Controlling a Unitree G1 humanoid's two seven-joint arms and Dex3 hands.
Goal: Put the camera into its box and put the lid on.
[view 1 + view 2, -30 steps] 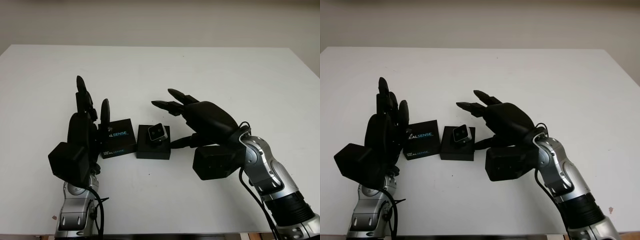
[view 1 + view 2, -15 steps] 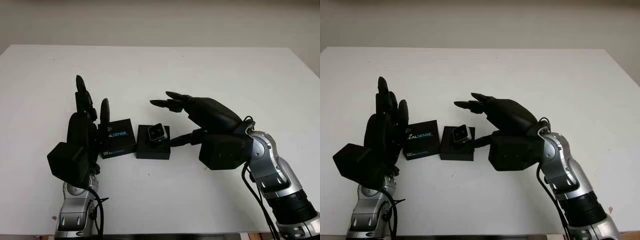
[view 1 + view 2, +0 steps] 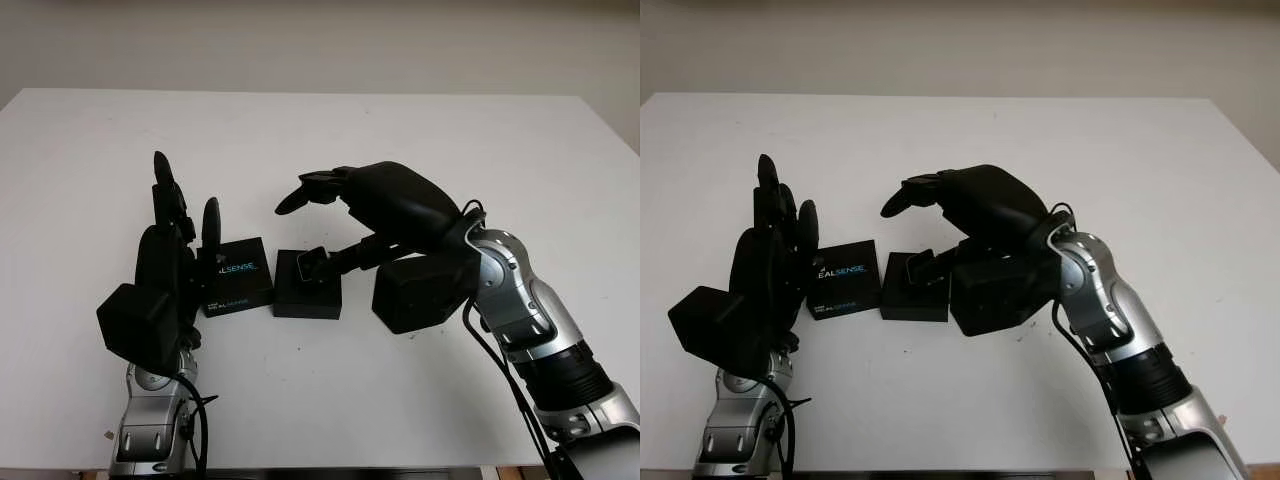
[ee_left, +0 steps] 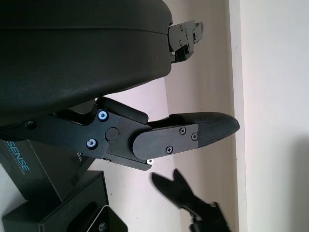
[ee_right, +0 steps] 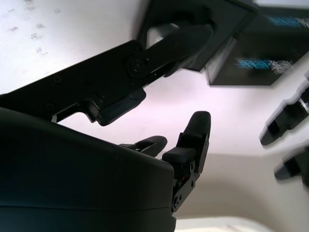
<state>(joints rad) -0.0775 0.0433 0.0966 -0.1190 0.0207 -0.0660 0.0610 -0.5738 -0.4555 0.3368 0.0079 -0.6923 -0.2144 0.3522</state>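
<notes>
Camera (image 3: 310, 264) sits in box (image 3: 307, 297); right wrist view shows thumb (image 5: 179, 41) across it.

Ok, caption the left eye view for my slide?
Right robot hand reaches over the camera in its open box; lid alongside, left robot hand raised nearby.

Camera (image 3: 308, 265) in box (image 3: 307, 296); lid (image 3: 236, 276) just left (on table (image 3: 420, 150)).

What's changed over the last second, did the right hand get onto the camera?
The right hand has swung in toward the left and over the small black open box; its thumb now reaches across the small silver-faced camera sitting in it. No closed grip is visible. The left hand, beside the black printed lid, the box and lid have stayed put.
</notes>
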